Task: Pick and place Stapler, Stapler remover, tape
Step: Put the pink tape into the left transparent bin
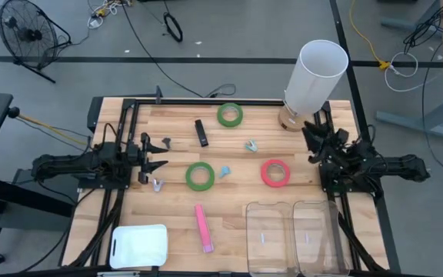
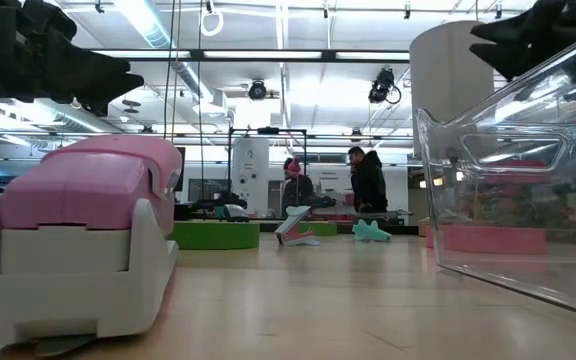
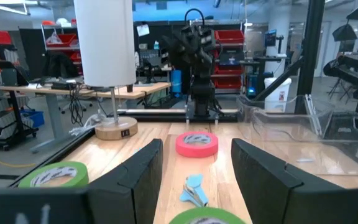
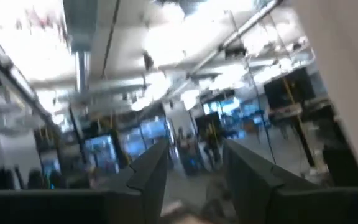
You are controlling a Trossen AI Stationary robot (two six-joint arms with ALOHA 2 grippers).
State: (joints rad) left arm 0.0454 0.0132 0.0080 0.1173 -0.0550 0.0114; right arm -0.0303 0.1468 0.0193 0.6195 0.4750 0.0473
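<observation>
Pink stapler (image 2: 78, 235) is lying nearest the low camera, close to the desk's near edge, left of two clear bins (image 1: 294, 235) at the near right corner. You are working with nothing lifted yet, so I judge the first pick is still ahead. Two green rolls (image 1: 200, 175) (image 1: 230, 115) and a red roll (image 1: 275, 172) are sitting mid-desk, the small blue remover (image 1: 225, 171) between green and red. Your left gripper (image 1: 154, 153) is hovering at the left edge, jaws part open, holding nothing; come down squarely over the nearest green roll. Your right gripper (image 1: 314, 138) is moving at the right edge, jaws apart, empty.
</observation>
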